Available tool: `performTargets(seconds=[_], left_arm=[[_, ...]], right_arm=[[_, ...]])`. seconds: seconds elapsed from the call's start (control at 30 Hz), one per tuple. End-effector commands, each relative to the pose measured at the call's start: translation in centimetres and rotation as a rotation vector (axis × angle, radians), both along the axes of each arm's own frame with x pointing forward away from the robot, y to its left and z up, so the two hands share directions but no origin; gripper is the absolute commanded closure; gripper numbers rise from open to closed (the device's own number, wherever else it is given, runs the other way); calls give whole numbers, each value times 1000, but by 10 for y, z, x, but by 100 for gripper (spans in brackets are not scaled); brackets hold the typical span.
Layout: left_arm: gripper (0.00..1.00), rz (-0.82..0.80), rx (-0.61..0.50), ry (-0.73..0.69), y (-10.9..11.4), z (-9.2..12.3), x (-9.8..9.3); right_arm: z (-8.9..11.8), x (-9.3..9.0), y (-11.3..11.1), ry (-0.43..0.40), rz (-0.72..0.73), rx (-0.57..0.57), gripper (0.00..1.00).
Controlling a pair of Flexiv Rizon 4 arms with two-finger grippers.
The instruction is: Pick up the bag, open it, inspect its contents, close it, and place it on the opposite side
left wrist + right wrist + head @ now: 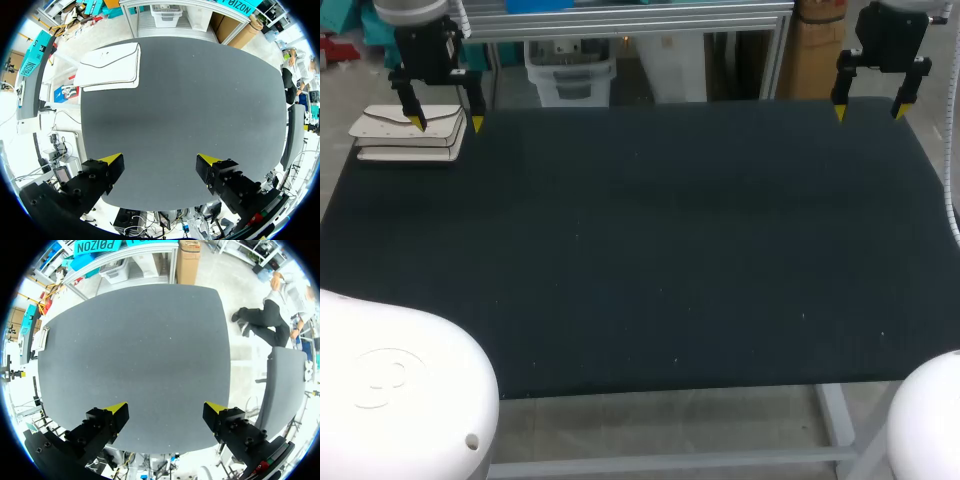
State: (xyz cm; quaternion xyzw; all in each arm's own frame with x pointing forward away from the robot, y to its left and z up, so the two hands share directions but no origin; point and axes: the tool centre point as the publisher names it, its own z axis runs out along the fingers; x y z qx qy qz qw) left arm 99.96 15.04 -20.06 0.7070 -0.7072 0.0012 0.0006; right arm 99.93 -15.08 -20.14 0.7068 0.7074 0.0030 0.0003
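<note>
**Hovering open-handed beside one white bag**

Starting at the left, the bag (408,135) is lying flat and closed at the ten o'clock corner of the table (670,250), flap side up. The left gripper (447,122) is hanging just by it, fingers spread wide and gripping nothing. In the left wrist view the bag is sitting ahead of those fingers, toward eleven o'clock.

It's looking light, flat and fairly stiff, and probably smooth enough to slip. I'm judging a pinch across a long edge safest for the lift, then the flap's free lip for opening.

Over at two o'clock the right gripper (868,112) is hanging wide open too, well apart from the bag.

Counting up: one bag, two grippers.
</note>
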Motion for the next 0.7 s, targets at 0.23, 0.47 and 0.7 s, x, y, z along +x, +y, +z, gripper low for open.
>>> performTargets(seconds=[0.23,0.47,0.7], left_arm=[[0,0,1,1,0,0,0],[0,0,1,1,0,0,0],[0,0,1,1,0,0,0]], right_arm=[[1,1,1,3,0,-2,0],[1,1,1,3,0,-2,0],[2,2,3,-24,30,-3,0]])
